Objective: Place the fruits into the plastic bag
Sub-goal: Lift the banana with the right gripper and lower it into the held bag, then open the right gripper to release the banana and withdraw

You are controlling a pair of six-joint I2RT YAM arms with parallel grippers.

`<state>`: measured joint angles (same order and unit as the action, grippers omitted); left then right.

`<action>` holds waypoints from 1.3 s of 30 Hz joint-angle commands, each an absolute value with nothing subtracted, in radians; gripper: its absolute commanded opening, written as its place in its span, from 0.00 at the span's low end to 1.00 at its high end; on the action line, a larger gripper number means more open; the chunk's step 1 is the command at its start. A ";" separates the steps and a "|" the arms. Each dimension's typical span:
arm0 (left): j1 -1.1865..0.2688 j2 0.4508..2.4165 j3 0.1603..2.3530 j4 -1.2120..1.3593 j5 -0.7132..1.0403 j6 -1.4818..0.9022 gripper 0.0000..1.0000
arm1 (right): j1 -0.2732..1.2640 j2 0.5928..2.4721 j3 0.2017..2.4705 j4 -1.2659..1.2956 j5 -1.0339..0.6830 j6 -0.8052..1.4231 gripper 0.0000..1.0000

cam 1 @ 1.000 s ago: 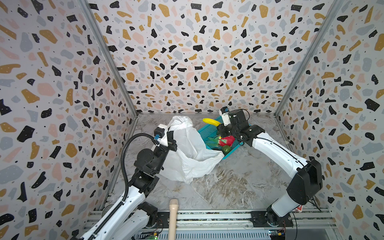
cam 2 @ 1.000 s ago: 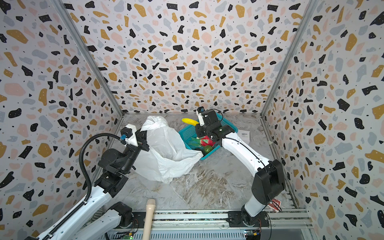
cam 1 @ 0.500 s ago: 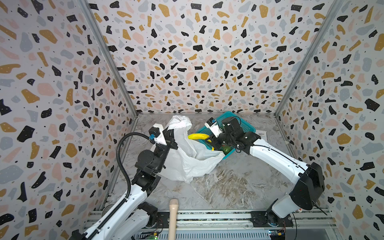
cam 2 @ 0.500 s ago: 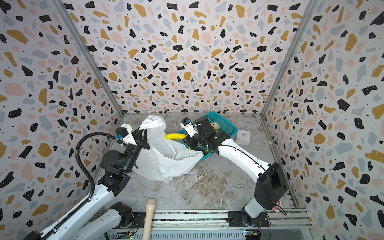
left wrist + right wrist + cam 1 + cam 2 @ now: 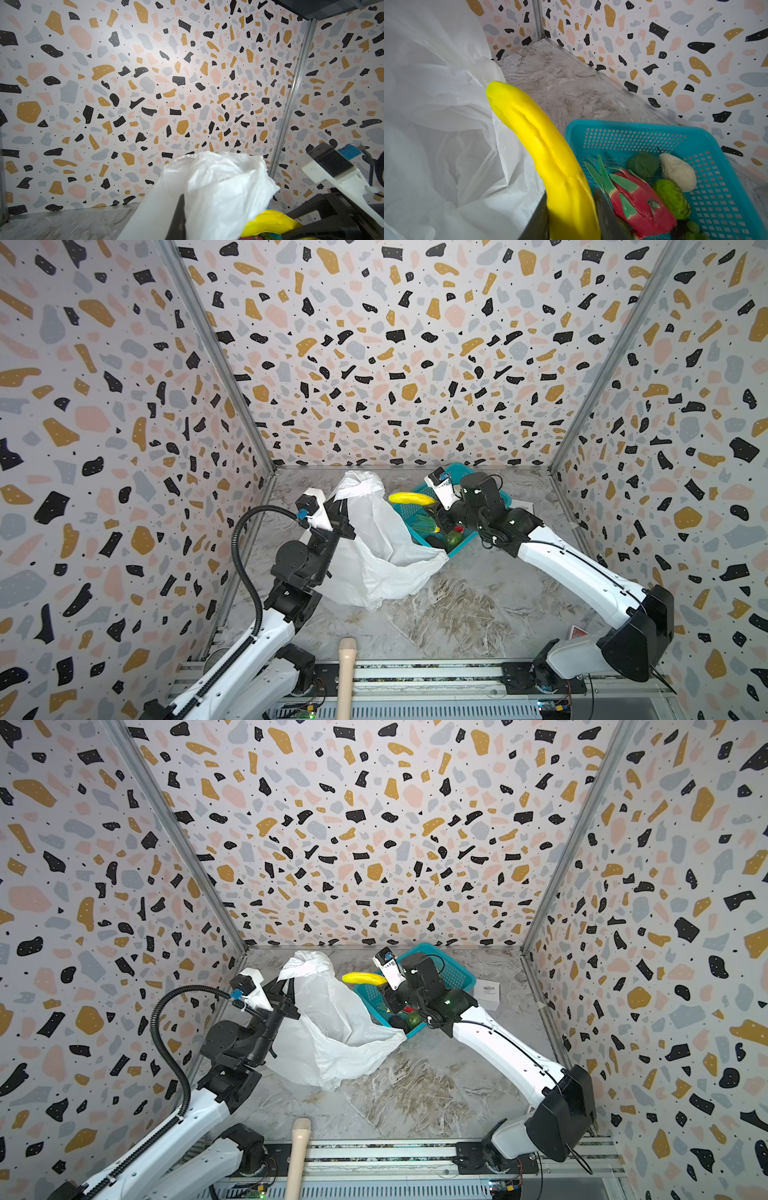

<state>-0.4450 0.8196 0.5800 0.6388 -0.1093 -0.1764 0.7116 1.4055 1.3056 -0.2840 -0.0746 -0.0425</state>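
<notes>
Terrazzo walls enclose a marble worktop [image 5: 457, 614]. Near its rear edge, the left gripper [image 5: 341, 514] is clenched on the plastic bag [image 5: 374, 547]. The right gripper [image 5: 571, 197] clasps the banana [image 5: 542, 141] between the bag and the teal basket [image 5: 654, 128].

There is a bright yellow curved toy banana [image 5: 550, 158], a crinkly white translucent plastic bag [image 5: 436, 104], a teal perforated plastic basket [image 5: 643, 128], a red toy dragon fruit with green leaves [image 5: 639, 205], a grey-brown veined marble-look tabletop [image 5: 457, 614], and white terrazzo-print walls [image 5: 395, 344] flecked ochre, pink, grey and black.
</notes>
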 commanded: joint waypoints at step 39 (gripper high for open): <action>-0.404 0.767 0.452 0.787 -0.100 -0.319 0.00 | 0.925 1.778 1.265 -0.082 -0.077 0.115 0.65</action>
